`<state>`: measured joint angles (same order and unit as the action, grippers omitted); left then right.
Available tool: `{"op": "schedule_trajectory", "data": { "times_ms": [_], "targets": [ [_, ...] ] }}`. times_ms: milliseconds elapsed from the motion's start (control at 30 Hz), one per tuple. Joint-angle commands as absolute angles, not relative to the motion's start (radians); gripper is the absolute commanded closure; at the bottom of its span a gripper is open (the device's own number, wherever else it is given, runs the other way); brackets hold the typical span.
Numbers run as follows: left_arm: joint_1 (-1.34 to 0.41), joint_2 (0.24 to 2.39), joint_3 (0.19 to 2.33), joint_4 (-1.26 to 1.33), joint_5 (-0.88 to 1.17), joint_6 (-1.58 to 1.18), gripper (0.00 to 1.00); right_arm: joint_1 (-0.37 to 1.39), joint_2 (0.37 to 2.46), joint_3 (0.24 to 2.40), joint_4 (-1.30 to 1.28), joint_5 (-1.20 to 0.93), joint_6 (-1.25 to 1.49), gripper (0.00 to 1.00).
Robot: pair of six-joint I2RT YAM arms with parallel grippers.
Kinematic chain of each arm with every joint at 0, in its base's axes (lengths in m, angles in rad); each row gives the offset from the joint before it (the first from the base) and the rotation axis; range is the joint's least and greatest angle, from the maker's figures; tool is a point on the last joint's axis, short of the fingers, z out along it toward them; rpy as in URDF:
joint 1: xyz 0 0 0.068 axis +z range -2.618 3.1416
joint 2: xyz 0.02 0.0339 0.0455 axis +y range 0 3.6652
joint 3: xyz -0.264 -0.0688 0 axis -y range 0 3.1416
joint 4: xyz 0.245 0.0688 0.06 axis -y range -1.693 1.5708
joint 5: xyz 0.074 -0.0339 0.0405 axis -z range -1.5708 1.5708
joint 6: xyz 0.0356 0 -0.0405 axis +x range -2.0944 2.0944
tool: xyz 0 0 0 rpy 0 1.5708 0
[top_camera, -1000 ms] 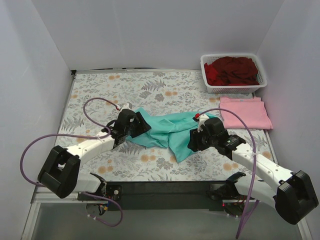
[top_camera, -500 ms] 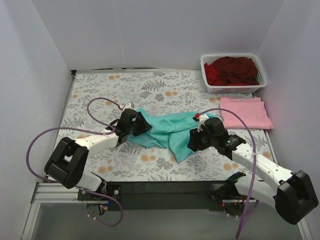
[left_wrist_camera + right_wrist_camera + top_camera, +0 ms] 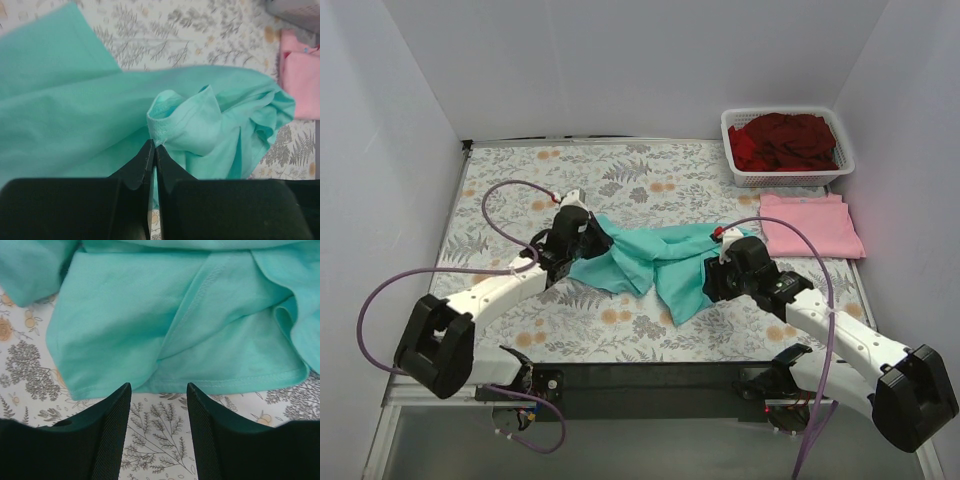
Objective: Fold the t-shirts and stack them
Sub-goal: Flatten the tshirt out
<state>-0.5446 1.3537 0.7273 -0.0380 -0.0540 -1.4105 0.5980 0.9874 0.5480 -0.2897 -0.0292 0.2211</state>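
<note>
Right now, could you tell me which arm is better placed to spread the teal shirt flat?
Probably left: the left gripper is shut on a fold of the teal shirt, while the right gripper is open, short of the hem, holding nothing.

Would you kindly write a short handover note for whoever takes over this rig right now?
Left claw: shut on a fold of the teal shirt.
Right claw: open at that shirt's hem, holding nothing.
The teal shirt lies crumpled between both claws.
Done: pink shirt lies folded beside the basket.
Left: fold the teal one, stack it, then do the dark red shirts in the basket.
</note>
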Motion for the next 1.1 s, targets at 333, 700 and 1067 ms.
{"op": "schedule_trajectory", "data": {
  "times_ms": [333,700,1067],
  "targets": [
    [-0.525,0.861,0.845,-0.330,-0.345,-1.045,1.00,0.506,1.127,0.732,-0.368,0.321,0.150,0.44],
    [-0.525,0.864,0.839,-0.337,-0.371,-1.040,1.00,0.361,1.245,0.675,-0.169,0.128,0.144,0.37],
    [-0.522,0.874,0.828,-0.330,-0.400,-1.025,1.00,0.241,1.417,0.699,-0.011,-0.127,0.069,0.41]
  ]
}}
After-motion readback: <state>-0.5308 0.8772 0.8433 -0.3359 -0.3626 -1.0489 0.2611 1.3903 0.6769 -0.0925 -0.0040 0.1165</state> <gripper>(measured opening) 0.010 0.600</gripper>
